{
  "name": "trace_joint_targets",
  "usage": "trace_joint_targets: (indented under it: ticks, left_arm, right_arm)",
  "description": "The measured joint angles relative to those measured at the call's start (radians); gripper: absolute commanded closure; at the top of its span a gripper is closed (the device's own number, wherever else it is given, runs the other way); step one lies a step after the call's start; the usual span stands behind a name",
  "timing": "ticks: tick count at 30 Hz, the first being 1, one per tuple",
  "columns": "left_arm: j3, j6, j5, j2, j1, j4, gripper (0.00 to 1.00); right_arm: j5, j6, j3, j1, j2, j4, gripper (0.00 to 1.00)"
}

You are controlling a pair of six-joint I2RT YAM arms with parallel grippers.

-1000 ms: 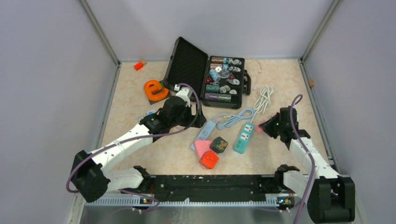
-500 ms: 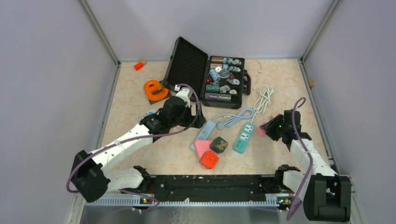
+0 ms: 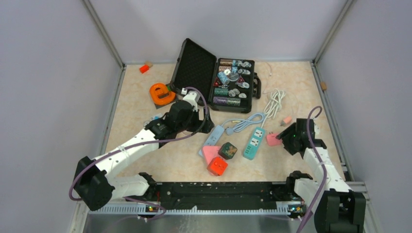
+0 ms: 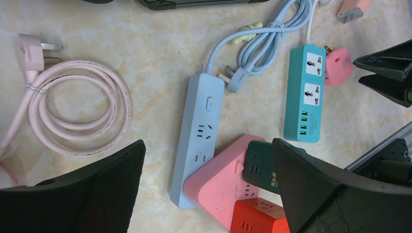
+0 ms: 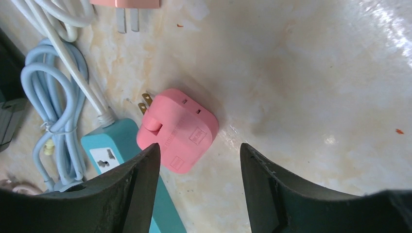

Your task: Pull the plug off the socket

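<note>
Plug [image 5: 177, 128], one, pink, loose beside one teal socket [image 4: 304, 92], left claw [image 4: 209, 194] and right claw [image 5: 199, 184] spread

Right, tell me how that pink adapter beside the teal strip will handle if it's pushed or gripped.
The pink adapter looks like a small rigid plastic block, so probably stiff and light. Lying flat on the glossy table, it would likely slide or spin when pushed, not roll. Its smooth rounded corners may slip in a grip.

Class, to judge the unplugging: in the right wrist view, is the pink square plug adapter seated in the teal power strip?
No, the pink square plug adapter lies beside the teal power strip, prongs bare.
</note>
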Motion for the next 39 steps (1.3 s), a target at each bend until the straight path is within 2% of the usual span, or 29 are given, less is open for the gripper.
trace_joint_targets:
  ticks: [5,9,14,19,25,28,31,36,39]
  left_arm:
    - [0.0,0.0,0.0,0.0,0.001,0.0,0.01]
    - [0.0,0.0,0.0,0.003,0.001,0.0,0.01]
    - [0.0,0.0,0.013,0.034,0.001,0.005,0.01]
    - [0.0,0.0,0.054,0.089,0.002,0.005,0.01]
    - [0.0,-0.006,0.088,0.144,0.002,0.019,0.01]
    - [0.0,-0.012,0.098,0.183,0.002,0.034,0.03]
    - [0.004,-0.021,0.098,0.233,0.002,0.037,0.04]
    - [0.004,-0.028,0.079,0.263,0.002,0.033,0.04]
    - [0.004,-0.031,0.071,0.262,0.002,0.033,0.04]
  right_arm:
    - [0.031,-0.011,0.047,0.0,-0.057,-0.046,0.38]
    - [-0.029,-0.035,0.092,-0.001,-0.087,-0.045,0.38]
    - [-0.113,-0.031,0.145,0.027,-0.088,-0.029,0.23]
    - [-0.117,0.028,0.168,0.238,-0.082,-0.019,0.21]
    - [-0.074,0.24,0.177,0.563,-0.051,0.031,0.21]
    - [-0.046,0.313,0.182,0.693,-0.007,0.054,0.15]
    - [-0.011,0.339,0.226,0.776,0.095,0.042,0.11]
    - [0.036,0.347,0.319,0.896,0.245,0.04,0.11]
    - [0.044,0.353,0.355,0.925,0.312,0.039,0.13]
